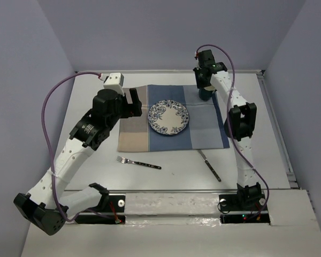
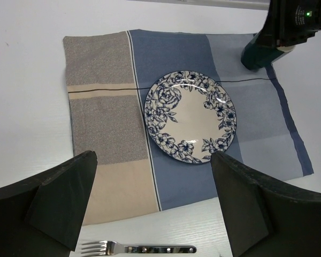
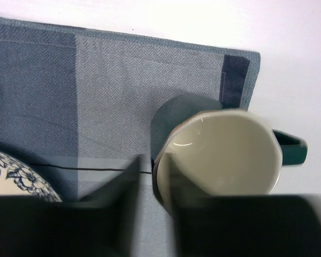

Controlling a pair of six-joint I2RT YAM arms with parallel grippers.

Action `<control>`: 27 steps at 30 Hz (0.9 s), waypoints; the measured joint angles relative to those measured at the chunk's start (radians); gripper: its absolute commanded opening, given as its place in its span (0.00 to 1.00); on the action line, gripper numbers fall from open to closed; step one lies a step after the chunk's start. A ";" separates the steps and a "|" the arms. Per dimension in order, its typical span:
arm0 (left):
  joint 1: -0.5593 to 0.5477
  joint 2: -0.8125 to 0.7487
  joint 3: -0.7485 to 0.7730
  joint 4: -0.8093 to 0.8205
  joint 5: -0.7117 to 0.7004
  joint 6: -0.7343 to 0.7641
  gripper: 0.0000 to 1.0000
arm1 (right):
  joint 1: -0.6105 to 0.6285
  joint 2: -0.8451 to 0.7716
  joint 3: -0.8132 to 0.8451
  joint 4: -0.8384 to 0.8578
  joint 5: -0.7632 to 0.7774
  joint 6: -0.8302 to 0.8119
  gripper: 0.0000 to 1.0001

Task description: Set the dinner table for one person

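One broad white dinner table (image 1: pixel 176 171) fills the floor of the overhead view, with walls along its left, far and right sides. A blue-and-beige checked placemat (image 1: pixel 134 134) lies at its middle, and a blue-flowered plate (image 1: pixel 168 116) sits on the mat. The right gripper (image 3: pixel 152 171) is opening around the rim of a teal mug (image 3: pixel 224 150) at the mat's far right corner, one finger (image 3: pixel 123 182) outside the wall and the other inside. All three views show the gripper at the mug; whether the mug rests on the cloth I cannot tell. The left gripper (image 2: pixel 152 176) hangs over the mat's left side, fingers spread wide and holding nothing. A fork (image 1: pixel 139 162) and a knife (image 1: pixel 209 165) lie on bare tabletop near the mat's near edge.
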 measured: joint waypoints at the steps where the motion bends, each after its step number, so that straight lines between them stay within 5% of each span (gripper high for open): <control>1: 0.000 0.000 0.003 0.000 -0.001 0.000 0.99 | 0.000 0.001 0.000 0.001 0.010 0.003 0.74; 4: 0.000 0.005 0.010 0.000 -0.005 0.003 0.99 | 0.001 0.002 0.010 0.003 0.020 0.009 0.83; 11: 0.000 0.039 0.056 -0.016 -0.058 0.010 0.99 | -0.001 -0.052 0.025 0.019 -0.061 0.093 0.87; 15: 0.000 0.074 0.129 -0.015 -0.116 0.022 0.99 | 0.014 -0.291 -0.248 0.096 -0.170 0.165 0.86; 19: 0.000 0.079 0.177 -0.014 -0.148 0.029 0.99 | 0.094 -0.595 -0.586 0.200 -0.224 0.195 0.76; 23: 0.000 0.078 0.200 -0.018 -0.175 0.029 0.99 | 0.269 -0.796 -0.842 0.266 -0.294 0.232 0.65; 27: 0.001 0.076 0.210 -0.034 -0.194 0.013 0.99 | 0.476 -0.829 -1.000 0.311 -0.336 0.253 0.57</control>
